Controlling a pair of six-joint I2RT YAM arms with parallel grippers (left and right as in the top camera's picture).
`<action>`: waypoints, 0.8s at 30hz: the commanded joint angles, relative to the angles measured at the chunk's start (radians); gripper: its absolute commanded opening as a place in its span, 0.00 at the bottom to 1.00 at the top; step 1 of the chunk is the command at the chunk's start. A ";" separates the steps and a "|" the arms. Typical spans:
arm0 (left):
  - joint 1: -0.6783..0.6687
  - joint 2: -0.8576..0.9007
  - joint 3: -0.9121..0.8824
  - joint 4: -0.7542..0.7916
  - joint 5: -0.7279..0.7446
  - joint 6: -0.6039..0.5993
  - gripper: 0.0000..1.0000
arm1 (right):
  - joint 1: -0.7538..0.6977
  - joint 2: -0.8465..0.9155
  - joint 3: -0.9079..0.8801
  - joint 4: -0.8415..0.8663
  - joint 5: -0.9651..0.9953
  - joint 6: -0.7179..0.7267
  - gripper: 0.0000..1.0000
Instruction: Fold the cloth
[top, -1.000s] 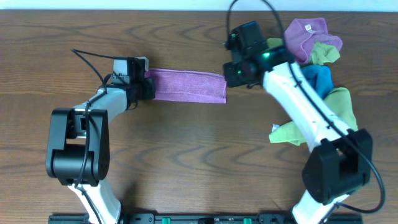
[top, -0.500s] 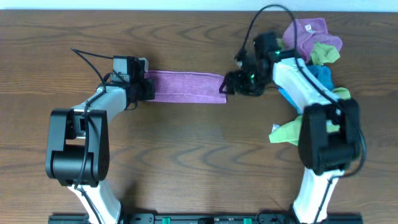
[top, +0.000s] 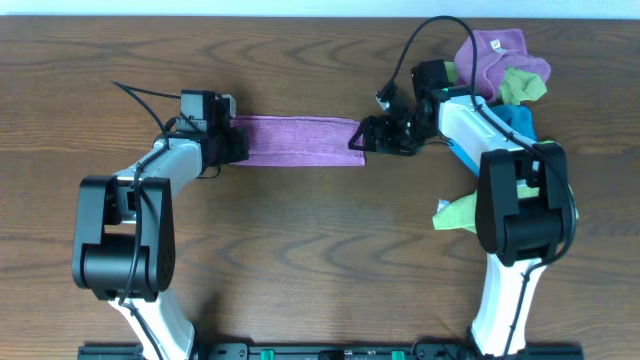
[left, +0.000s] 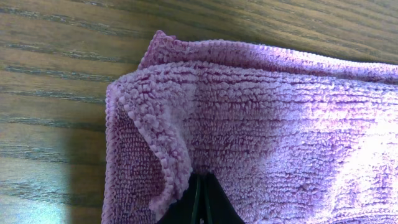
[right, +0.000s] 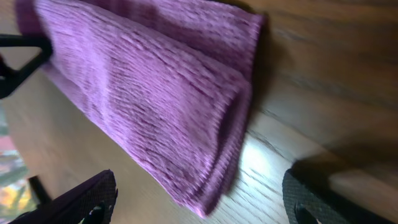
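Purple cloth (top: 298, 140) pinched by left pincer (top: 232, 143); tag (top: 497, 42) illegible.

A second ago the right arm (top: 470, 118) stretches in a long diagonal from its base across the table, with its wrist above the right end of the purple cloth (top: 295, 140). Now the arm is folded back on itself. Its lower link stands nearly straight up from the base, and its forearm reaches leftward from beside the pile of cloths (top: 500, 62). The right gripper (top: 358, 142) sits lower and turned sideways, its fingers spread wide at the cloth's right end, a little further left than half a second ago. With the arm folded back, less of the green cloth (top: 455, 213) shows.
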 joint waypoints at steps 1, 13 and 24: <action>-0.005 0.066 -0.064 -0.064 -0.020 -0.017 0.06 | 0.001 0.087 -0.003 0.007 -0.040 -0.005 0.86; -0.005 0.066 -0.064 -0.063 -0.020 -0.018 0.05 | 0.021 0.182 -0.003 0.101 -0.043 0.053 0.75; -0.005 0.066 -0.064 -0.063 -0.027 -0.018 0.06 | 0.061 0.182 0.003 0.192 -0.005 0.150 0.02</action>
